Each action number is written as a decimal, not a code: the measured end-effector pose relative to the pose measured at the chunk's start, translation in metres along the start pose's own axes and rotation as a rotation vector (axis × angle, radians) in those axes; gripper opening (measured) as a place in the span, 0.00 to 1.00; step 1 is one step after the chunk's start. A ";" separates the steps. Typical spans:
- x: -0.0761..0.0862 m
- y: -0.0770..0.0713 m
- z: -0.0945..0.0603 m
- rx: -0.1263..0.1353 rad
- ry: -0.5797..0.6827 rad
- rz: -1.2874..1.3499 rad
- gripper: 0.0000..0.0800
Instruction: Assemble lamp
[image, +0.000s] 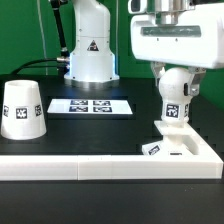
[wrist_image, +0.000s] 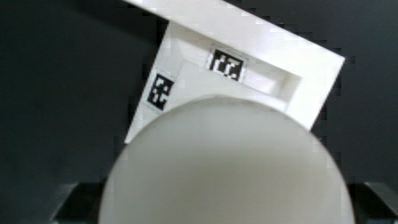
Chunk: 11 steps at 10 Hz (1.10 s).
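Observation:
My gripper (image: 176, 80) is shut on the round white bulb (image: 175, 100) and holds it upright, neck down. The neck's lower end is at the top of the flat square base (image: 172, 146); I cannot tell whether it is seated. The base lies against the border rail at the exterior view's right. In the wrist view the bulb (wrist_image: 222, 160) fills the picture between my dark fingers (wrist_image: 71, 205), and the tagged base (wrist_image: 192, 70) shows beyond it. The cone shade (image: 22, 108) stands alone at the exterior view's left.
The marker board (image: 92, 105) lies flat mid-table. The white robot pedestal (image: 90, 50) stands behind it. The long white border rail (image: 100, 165) runs along the front edge and also shows in the wrist view (wrist_image: 249, 30).

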<state>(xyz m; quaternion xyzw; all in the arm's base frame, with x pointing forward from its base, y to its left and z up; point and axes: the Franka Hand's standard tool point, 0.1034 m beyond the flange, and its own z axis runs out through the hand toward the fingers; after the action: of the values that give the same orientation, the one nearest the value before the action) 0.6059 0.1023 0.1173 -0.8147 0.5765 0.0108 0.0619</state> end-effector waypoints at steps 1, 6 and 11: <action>-0.001 0.000 0.000 0.000 0.000 0.009 0.72; -0.008 -0.007 0.000 0.044 0.028 -0.366 0.87; -0.008 -0.007 0.002 0.049 0.047 -0.757 0.87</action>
<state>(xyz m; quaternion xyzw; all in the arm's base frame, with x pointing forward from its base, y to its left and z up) 0.6100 0.1121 0.1164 -0.9683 0.2360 -0.0454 0.0677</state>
